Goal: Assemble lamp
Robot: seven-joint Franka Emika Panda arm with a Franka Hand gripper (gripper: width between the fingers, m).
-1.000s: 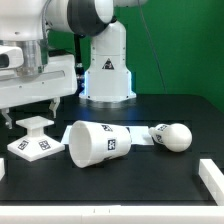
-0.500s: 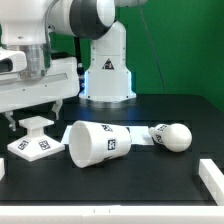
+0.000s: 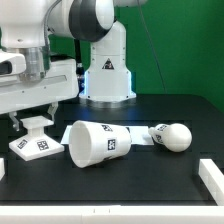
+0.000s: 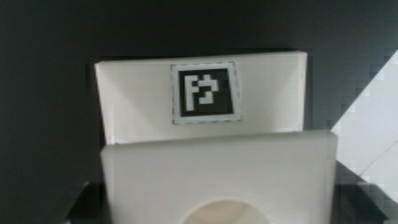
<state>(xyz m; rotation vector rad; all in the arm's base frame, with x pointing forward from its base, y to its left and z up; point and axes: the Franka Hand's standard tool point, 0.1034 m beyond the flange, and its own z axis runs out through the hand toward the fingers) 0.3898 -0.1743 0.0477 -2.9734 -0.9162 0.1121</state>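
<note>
The lamp's square stepped base (image 3: 30,143) stands on the black table at the exterior view's left. It fills the wrist view (image 4: 205,110), with a tag on its step and a round hole in its top. My gripper (image 3: 35,116) hangs right over it, closed on the raised top block. The tapered shade (image 3: 94,143) lies on its side in the middle. The ball-headed bulb (image 3: 172,136) lies on its side to the exterior view's right of the shade.
The large white robot pedestal (image 3: 107,72) with a triangle logo stands behind. A flat white sheet lies between shade and bulb. White blocks sit at the front right (image 3: 211,177) and front left corners of the table.
My gripper has sunk a little lower over the base, and its fingers have closed on the top block. The base has turned slightly; the other parts have not moved.
</note>
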